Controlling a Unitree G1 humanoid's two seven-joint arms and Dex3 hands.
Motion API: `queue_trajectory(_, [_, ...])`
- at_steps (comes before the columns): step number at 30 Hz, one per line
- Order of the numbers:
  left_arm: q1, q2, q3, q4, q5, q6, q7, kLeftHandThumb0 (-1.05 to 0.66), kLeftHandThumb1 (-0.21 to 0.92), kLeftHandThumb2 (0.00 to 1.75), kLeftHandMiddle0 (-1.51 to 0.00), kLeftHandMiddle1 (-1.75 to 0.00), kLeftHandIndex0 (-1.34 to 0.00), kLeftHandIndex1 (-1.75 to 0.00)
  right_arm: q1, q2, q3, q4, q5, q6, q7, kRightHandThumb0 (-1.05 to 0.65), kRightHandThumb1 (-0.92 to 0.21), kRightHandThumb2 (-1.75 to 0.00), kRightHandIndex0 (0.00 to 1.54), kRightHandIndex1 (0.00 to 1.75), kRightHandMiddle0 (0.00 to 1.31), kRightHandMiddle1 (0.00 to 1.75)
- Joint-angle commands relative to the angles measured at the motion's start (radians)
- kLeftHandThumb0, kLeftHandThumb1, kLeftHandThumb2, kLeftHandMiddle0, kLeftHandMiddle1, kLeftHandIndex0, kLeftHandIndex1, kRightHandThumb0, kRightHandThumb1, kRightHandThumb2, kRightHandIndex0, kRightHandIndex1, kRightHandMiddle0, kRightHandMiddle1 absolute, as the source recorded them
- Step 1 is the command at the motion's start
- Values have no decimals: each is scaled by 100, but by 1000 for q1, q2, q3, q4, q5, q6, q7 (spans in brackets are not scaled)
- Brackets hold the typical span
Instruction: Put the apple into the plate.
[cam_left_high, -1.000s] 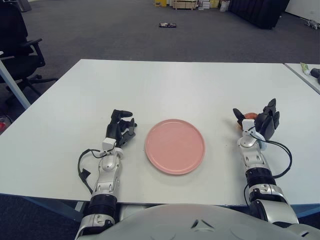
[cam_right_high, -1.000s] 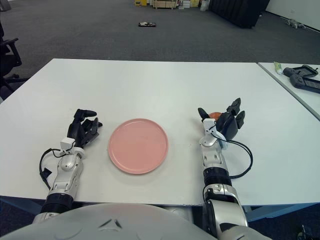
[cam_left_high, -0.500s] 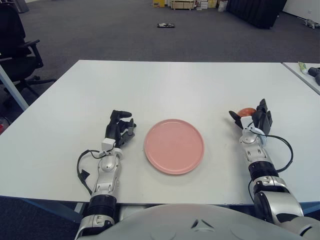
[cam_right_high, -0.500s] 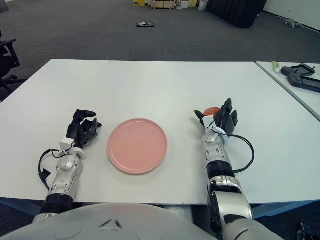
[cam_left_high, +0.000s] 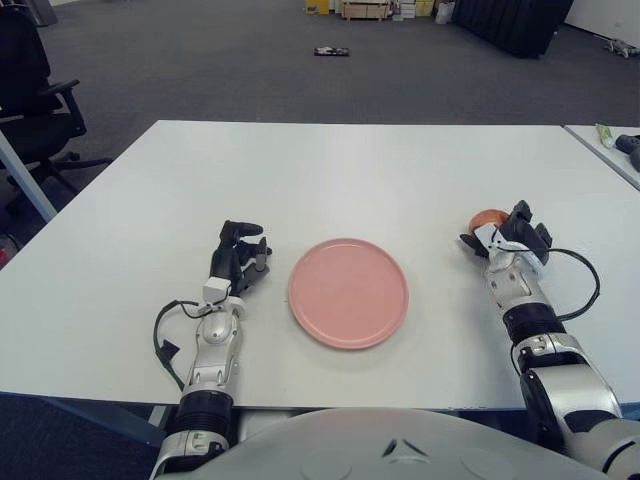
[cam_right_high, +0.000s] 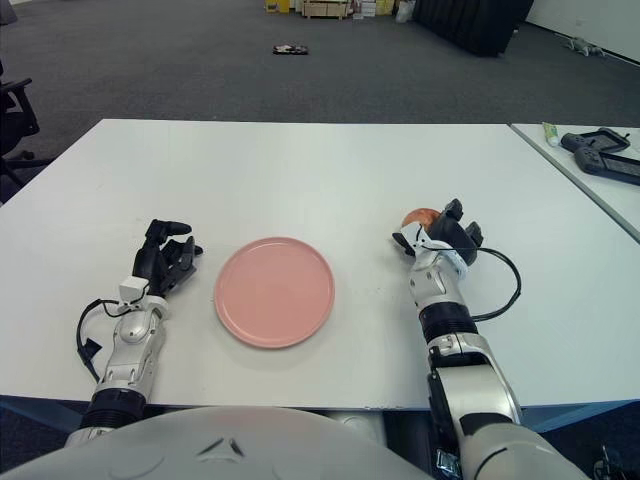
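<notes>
A red apple (cam_left_high: 488, 217) sits on the white table (cam_left_high: 350, 170), right of the pink plate (cam_left_high: 348, 292). My right hand (cam_left_high: 503, 236) is around the apple from the near side, thumb on its left and fingers open at its right. Most of the apple is hidden behind the hand; only its top shows. The plate holds nothing. My left hand (cam_left_high: 240, 256) shows just left of the plate, fingers relaxed and holding nothing.
A second table (cam_right_high: 590, 170) stands at the right with a black controller (cam_right_high: 598, 150) and a small tube (cam_right_high: 551, 130) on it. An office chair (cam_left_high: 35, 90) stands off the table's far left corner. Cables trail from both wrists.
My right hand has moved down onto the apple, and its fingers are still open. The left hand and plate have not moved.
</notes>
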Motion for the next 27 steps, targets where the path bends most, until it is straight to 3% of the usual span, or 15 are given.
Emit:
queue_trajectory(1, [12, 0, 2, 22, 5, 9, 10, -37, 77, 74, -55, -153, -28, -175, 12, 12, 38, -4, -5, 75, 69, -84, -53, -70, 3, 2, 0, 30])
queue_trajectory(3, [9, 1, 3, 25, 3, 11, 9, -37, 77, 74, -55, -152, -28, -175, 13, 11, 40, -25, -10, 119, 79, -83, -53, -71, 6, 4, 0, 36])
queue_trajectory(6, [6, 2, 5, 29, -1, 11, 6, -37, 77, 74, -53, -151, -28, -175, 17, 7, 44, -42, -15, 152, 83, -81, -54, -71, 2, 35, 0, 53])
queue_trajectory(14, [3, -1, 12, 38, -14, 0, 2, -37, 77, 74, -52, -151, -28, -175, 29, -13, 50, -67, -17, 177, 89, -77, -54, -73, 0, 76, 0, 89])
queue_trajectory(18, [2, 0, 15, 38, -18, 0, 0, -37, 77, 74, -51, -152, -28, -175, 34, -11, 35, -83, -12, 195, 76, -76, -55, -74, 0, 84, 0, 98])
queue_trajectory(25, [3, 2, 17, 36, -15, 2, 2, -37, 77, 74, -51, -155, -28, -175, 35, 1, 10, -109, -13, 228, 33, -72, -55, -77, 0, 87, 0, 99])
queue_trajectory(27, [4, 3, 18, 35, -13, 2, 3, -37, 78, 73, -51, -155, -28, -175, 41, 8, -3, -116, -11, 212, -1, -71, -55, -80, 0, 97, 0, 105])
